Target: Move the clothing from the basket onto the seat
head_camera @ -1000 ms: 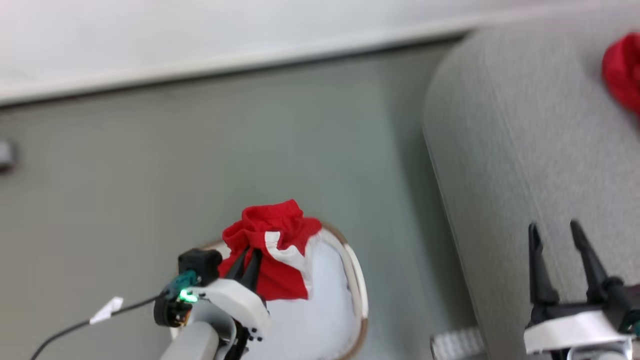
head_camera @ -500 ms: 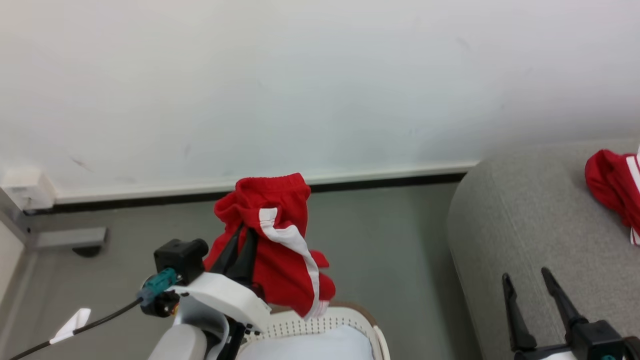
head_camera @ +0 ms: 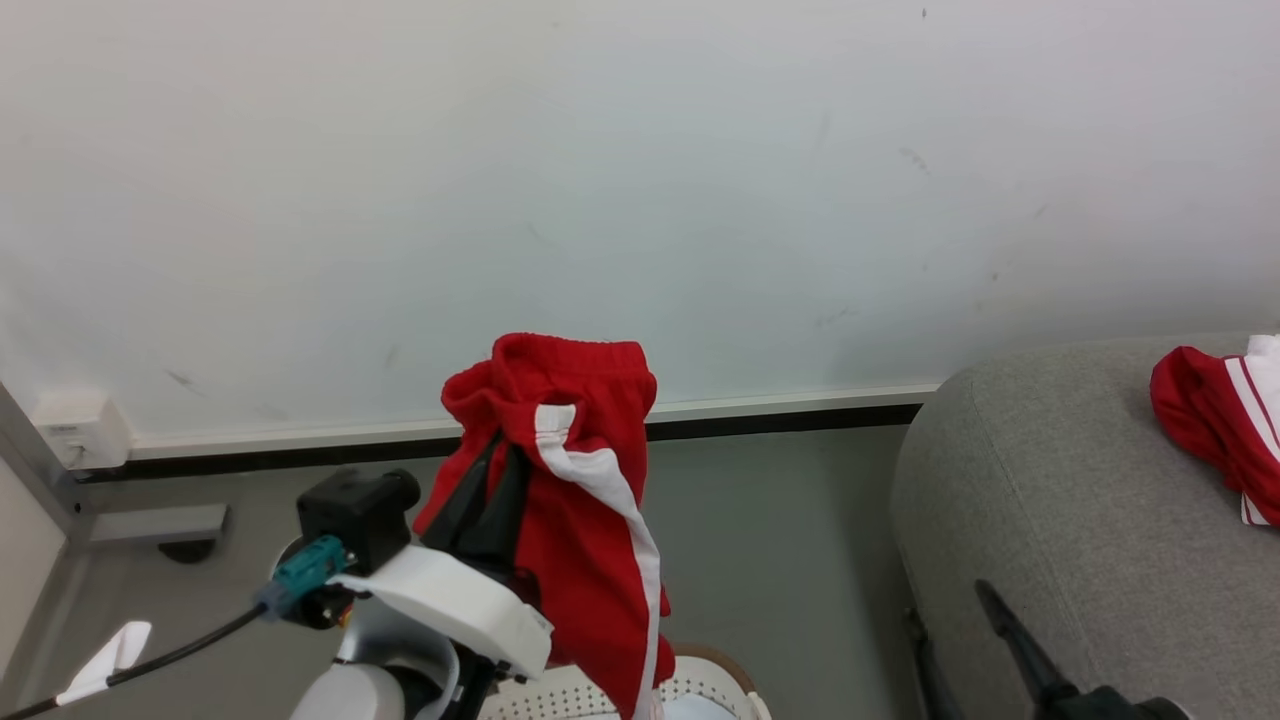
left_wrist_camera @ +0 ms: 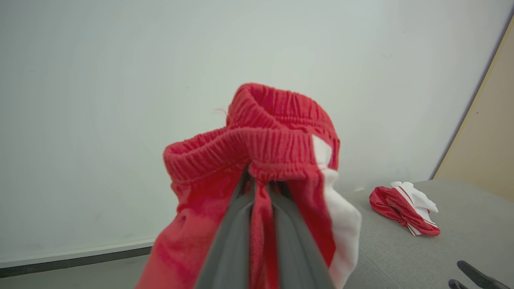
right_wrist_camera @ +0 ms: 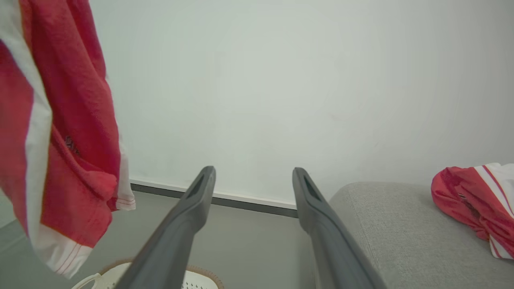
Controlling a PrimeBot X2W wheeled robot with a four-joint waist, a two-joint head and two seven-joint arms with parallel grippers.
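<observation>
A white wall (head_camera: pixel 640 200) backs the scene. The left gripper (head_camera: pixel 505 462) pinches red shorts (head_camera: pixel 590 500) by the waistband above the basket (head_camera: pixel 600 688) at 6 o'clock; the seat (head_camera: pixel 1050 520) lies at 3 o'clock. The right gripper (right_wrist_camera: pixel 253 172) is spread, empty. Fabric hides the bite, perhaps thin; a fast swing could drop them short.

Even, bright, diffuse light with soft shadows; wrist views bend at edges, near cloth slightly blurred.
</observation>
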